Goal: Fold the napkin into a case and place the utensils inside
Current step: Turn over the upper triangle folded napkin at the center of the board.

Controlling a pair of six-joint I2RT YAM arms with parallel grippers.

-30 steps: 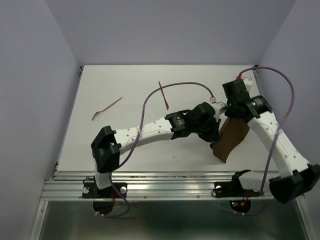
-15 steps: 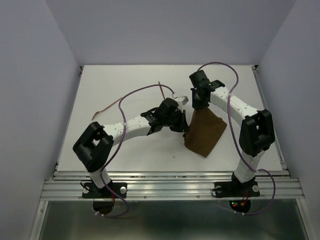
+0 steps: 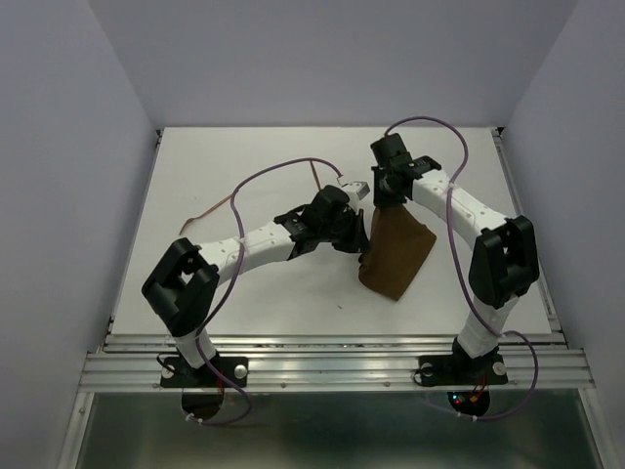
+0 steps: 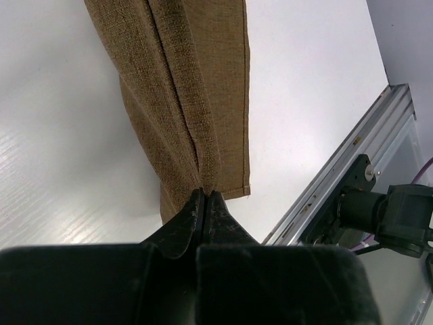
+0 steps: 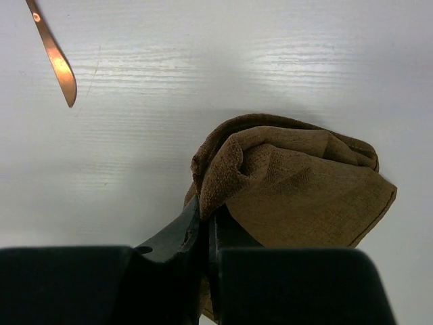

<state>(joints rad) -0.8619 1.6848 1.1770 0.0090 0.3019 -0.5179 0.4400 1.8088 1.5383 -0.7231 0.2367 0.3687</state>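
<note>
Top view, change: You had swung both arms over with the napkin (image 3: 395, 259), bringing it much closer to the utensils (image 3: 200, 217). In the last half second it only narrowed a little.
Top view, utensils: Both lay loose to the left of the napkin, the nearer utensil (image 3: 315, 176) just beyond its far-left corner.
Left wrist, grip: The left gripper (image 4: 204, 196) was clamped on the napkin's (image 4: 196, 81) stacked folds at one edge.
Right wrist, grip: The right gripper (image 5: 206, 211) was pinched on a bunched corner of the napkin (image 5: 298, 183), with the nearer utensil (image 5: 57, 64) apart from it.
Meaning: The cloth looked repositioned, but you had not yet made a case.
</note>
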